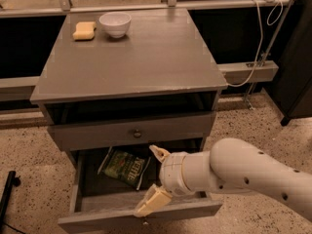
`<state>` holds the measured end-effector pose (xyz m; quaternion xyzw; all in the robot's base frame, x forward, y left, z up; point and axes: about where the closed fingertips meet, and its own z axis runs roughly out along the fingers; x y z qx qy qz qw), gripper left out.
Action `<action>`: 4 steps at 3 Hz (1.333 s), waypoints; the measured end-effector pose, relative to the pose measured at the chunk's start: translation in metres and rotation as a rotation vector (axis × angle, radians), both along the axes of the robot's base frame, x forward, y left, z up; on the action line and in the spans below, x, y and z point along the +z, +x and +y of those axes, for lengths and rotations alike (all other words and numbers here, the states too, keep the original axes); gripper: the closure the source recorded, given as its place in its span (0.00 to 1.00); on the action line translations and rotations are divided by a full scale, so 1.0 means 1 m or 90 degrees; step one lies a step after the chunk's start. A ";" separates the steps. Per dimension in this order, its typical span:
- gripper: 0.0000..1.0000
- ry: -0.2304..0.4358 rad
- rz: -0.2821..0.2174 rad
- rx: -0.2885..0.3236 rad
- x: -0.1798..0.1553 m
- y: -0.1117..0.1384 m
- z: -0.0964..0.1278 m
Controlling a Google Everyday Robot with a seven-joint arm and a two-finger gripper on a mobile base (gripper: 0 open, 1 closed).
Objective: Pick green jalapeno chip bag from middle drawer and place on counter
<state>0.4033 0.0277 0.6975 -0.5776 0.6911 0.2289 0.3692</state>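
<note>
Camera view is looking down on a grey cabinet, with the counter filling the upper half of the scene. A white bowl is sitting toward the 11 o'clock corner of that top, and a yellow sponge is lying just beside it at its 9 o'clock, apart from it.

Below the counter, a shallower drawer front with a round knob is sitting closed. Under it, the middle drawer is standing pulled out toward 6 o'clock, showing its floor and its plain front panel.

The green jalapeno chip bag is lying flat on the drawer floor, toward the back and the 9 o'clock side, tilted so that its white lettering is running down toward 5 o'clock. Its far end is sitting in the shadow under the drawer above.

The gripper is hanging over the open drawer, at about 4 o'clock from the bag. Its white arm is reaching in from the 4 o'clock edge of the scene. The two pale fingers are spreading wide apart and are gripping nothing: one is pointing toward 10 o'clock close to the bag's near corner, the other is angling toward 7 o'clock over the drawer's front panel. Whether the upper finger is touching the bag cannot be told.

A pale cable is hanging at 2 o'clock, beyond the cabinet, and speckled floor is showing on both sides.
</note>
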 end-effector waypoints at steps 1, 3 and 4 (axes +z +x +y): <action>0.00 0.005 -0.004 -0.001 -0.001 0.002 0.001; 0.00 0.128 -0.107 -0.010 -0.057 0.071 0.042; 0.00 0.156 -0.080 -0.013 -0.111 0.093 0.061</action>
